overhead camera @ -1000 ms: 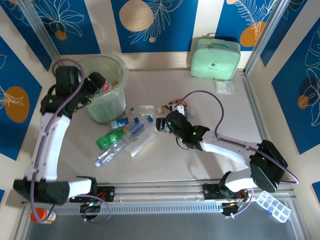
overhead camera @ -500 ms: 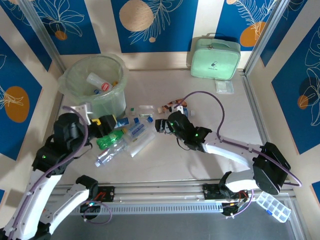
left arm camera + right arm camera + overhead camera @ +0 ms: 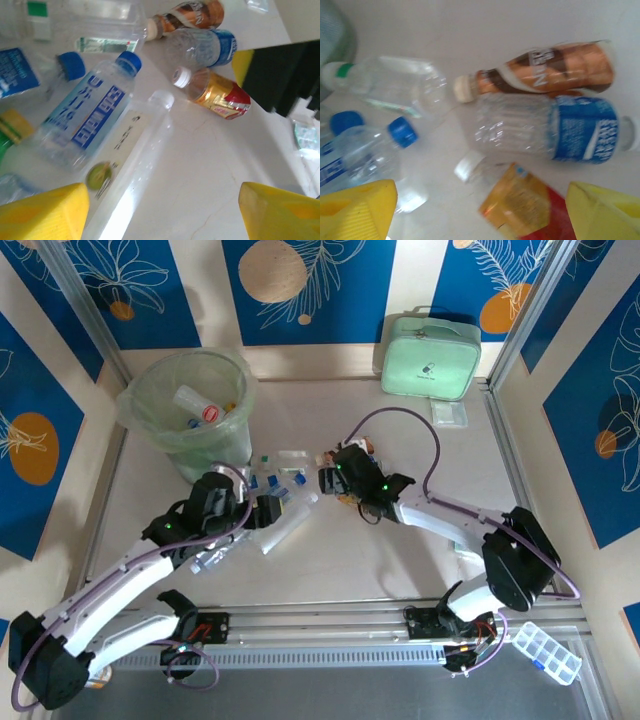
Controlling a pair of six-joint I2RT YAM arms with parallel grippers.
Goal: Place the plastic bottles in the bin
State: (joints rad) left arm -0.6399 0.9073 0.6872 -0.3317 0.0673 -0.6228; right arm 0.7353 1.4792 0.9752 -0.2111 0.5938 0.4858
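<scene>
Several plastic bottles (image 3: pixel 278 502) lie crushed mid-table, and a few more sit inside the pale-green bin (image 3: pixel 232 375) at the far left. My left gripper (image 3: pixel 270 510) hangs open low over the pile. In the left wrist view a long clear bottle (image 3: pixel 132 165) lies just inside its left finger, beside a blue-labelled bottle (image 3: pixel 85 120); the left gripper (image 3: pixel 160 215) holds nothing. My right gripper (image 3: pixel 327 480) is open too. In the right wrist view, the right gripper (image 3: pixel 480 212) straddles a red-orange labelled bottle (image 3: pixel 525 205) without closing on it, with a blue-labelled bottle (image 3: pixel 555 131) and a brown-labelled bottle (image 3: pixel 550 70) beyond.
A mint-green zippered case (image 3: pixel 430 355) stands at the back right, with a small clear packet (image 3: pixel 448 413) in front of it. A clear pill organiser (image 3: pixel 545 652) lies off the table's near right corner. The two grippers are close together over the pile.
My left arm swung from above the bin down to the bottle pile, its jaws narrowing slightly. The right gripper shifted a little farther back over the red-orange bottle.
</scene>
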